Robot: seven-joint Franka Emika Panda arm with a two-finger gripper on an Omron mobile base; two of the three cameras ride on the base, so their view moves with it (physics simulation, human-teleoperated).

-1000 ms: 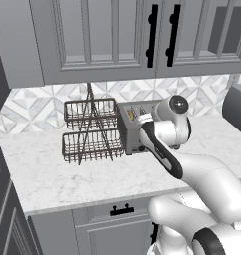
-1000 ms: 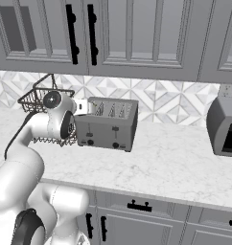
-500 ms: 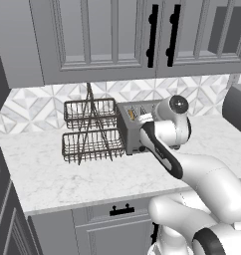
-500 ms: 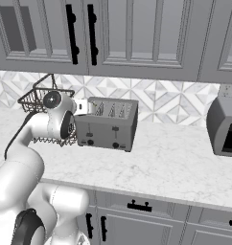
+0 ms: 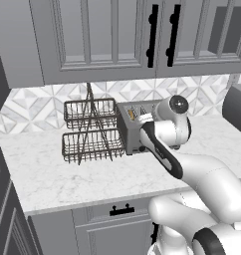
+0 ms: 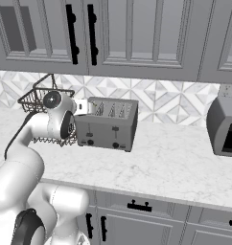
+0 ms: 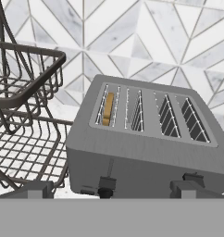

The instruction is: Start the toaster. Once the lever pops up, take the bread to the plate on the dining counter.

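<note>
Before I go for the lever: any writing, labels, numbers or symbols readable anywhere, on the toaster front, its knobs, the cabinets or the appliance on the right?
None readable.
Toaster: plain steel front, no print; its knobs carry no visible marks.
Cabinets: blank doors.
Appliance on the right: no lettering visible.

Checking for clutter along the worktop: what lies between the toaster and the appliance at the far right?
Nothing: in the right base view, bare marble worktop separates the toaster from the grey appliance.

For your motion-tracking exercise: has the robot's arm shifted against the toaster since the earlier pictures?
No. In both base views the arm sits at the same spot against the toaster and the wire rack.
</note>
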